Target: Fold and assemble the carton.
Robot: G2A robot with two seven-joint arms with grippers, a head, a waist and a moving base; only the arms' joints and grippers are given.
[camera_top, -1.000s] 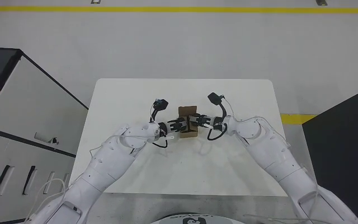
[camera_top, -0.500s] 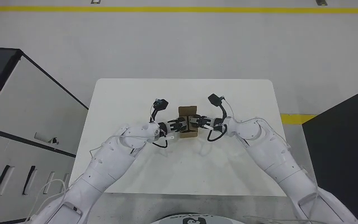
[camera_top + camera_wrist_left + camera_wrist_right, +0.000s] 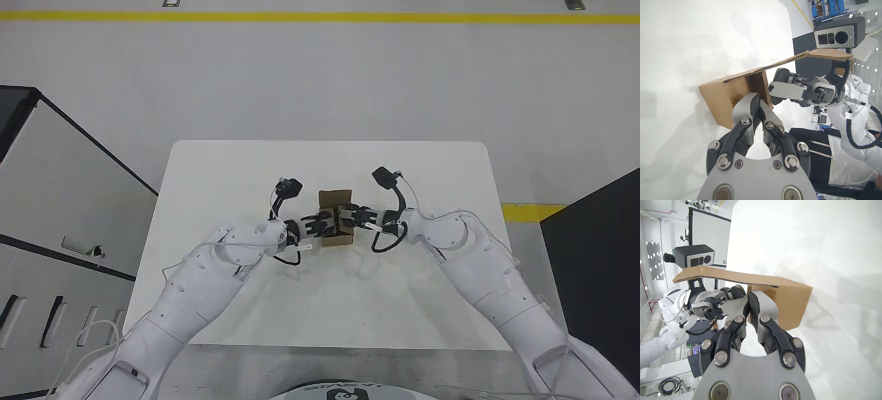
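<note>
Pinching carton (image 3: 719,100) sides: left gripper (image 3: 758,98), right gripper (image 3: 750,299) | long axis and flap (image 3: 734,275) point away from robot

You see a small brown carton (image 3: 719,102) of matt corrugated cardboard, fluted at its cut edge, on a smooth, faintly glossy white worktop (image 3: 677,47). The left gripper (image 3: 759,99) has fingers (image 3: 743,106) of satin grey metal with black, dimpled rubber pads (image 3: 755,104).

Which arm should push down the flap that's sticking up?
Right, probably: the right gripper and left gripper both pinch the carton, but the right sits nearer the raised flap; the left could steady it.
</note>
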